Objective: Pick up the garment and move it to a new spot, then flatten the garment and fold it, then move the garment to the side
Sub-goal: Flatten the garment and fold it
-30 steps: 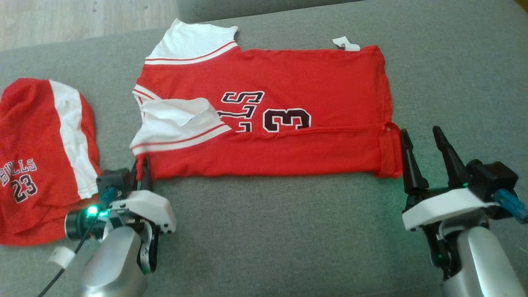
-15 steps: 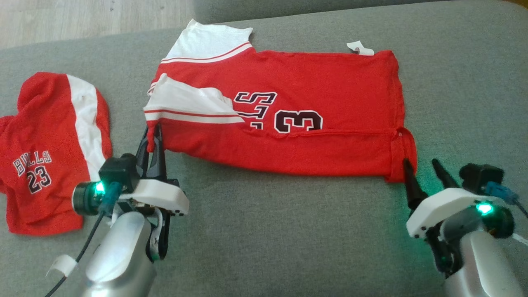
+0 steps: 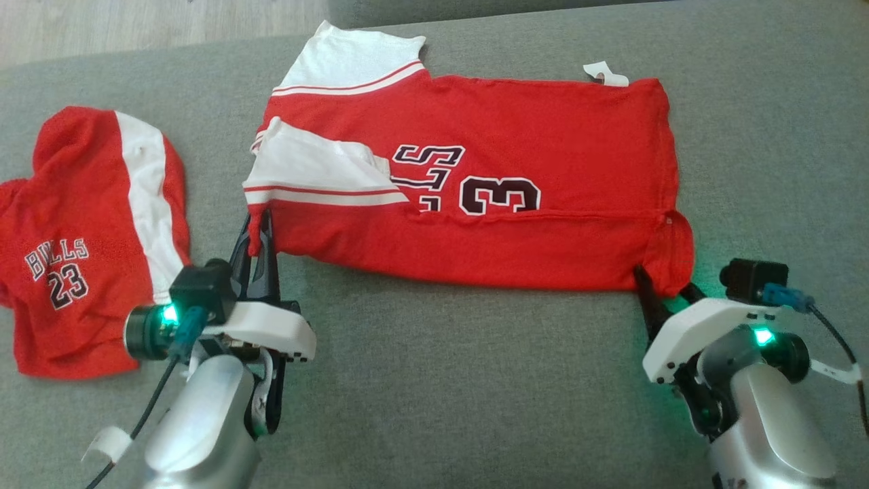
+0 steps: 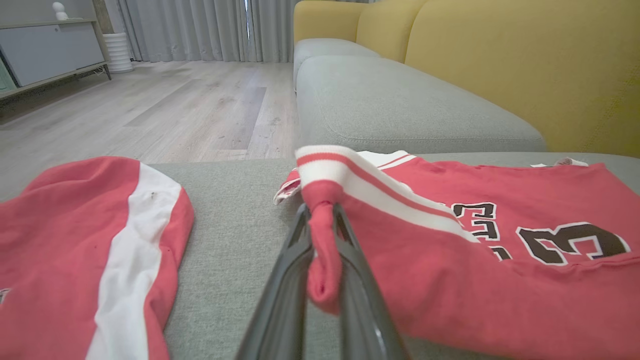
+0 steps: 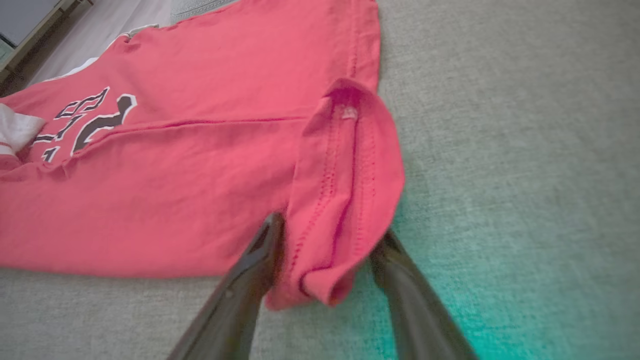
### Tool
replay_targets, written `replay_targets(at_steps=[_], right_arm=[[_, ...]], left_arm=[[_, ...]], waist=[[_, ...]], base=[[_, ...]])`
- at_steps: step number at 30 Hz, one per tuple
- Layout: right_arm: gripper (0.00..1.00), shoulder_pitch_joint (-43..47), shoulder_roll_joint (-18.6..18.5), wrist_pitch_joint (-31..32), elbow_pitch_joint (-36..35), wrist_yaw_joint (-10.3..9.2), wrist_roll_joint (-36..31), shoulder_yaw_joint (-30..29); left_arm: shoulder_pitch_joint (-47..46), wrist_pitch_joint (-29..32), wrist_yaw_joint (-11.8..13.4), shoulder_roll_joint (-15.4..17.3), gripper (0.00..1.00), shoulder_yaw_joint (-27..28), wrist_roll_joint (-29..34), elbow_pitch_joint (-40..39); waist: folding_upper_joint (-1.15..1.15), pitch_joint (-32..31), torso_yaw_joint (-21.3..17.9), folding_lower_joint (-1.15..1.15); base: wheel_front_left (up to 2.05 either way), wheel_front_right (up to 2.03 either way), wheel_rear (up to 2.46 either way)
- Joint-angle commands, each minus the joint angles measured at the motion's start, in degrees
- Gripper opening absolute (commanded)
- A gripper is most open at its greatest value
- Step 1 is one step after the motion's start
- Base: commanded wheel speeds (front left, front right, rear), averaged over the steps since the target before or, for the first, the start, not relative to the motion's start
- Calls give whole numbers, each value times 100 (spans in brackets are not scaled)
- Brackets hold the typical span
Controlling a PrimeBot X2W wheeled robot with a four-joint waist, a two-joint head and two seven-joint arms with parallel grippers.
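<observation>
Garment point(image 3: 475, 170): red knit jersey with white striped sleeves, lying flat on the grey woven sofa cushion point(image 3: 441, 394), long axis left-right across both arms. Left claw point(image 3: 256, 234) is clamped on the near-left corner, fabric bunched between its fingers. Right claw point(image 3: 664, 282) is spread, straddling the doubled near-right hem, not pinched yet. Likely next: close right, then lift the near edge away for the fold.

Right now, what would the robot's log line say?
left gripper: shut on jersey corner | right gripper: open, astride hem corner | jersey: partly folded on couch
</observation>
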Motion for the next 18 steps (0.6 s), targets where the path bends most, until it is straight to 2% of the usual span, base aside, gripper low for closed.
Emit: replay_targets(at_steps=[1,10,15,18], right_arm=[[0,-117,0,-23,21,39,-40,203],[0,-195,0,-320,-73,39,-789,-145],[0,-37,-10,-203,-350,39,-1135,-303],[0,196,-206,54,-659,39,-1107,-215]], left_arm=[[-102,-22,31,156,0,195,-15,-151],[78,-13,63,225,0,194,-77,-72],[322,-5,87,271,0,203,-149,-82],[587,17,139,280,0,163,-176,-189]], waist=[[0,-6,7,0],[0,-172,-29,0],[0,-394,-54,0],[0,-605,-42,0]], base=[[0,0,0],[0,0,0],[0,0,0],[0,0,0]])
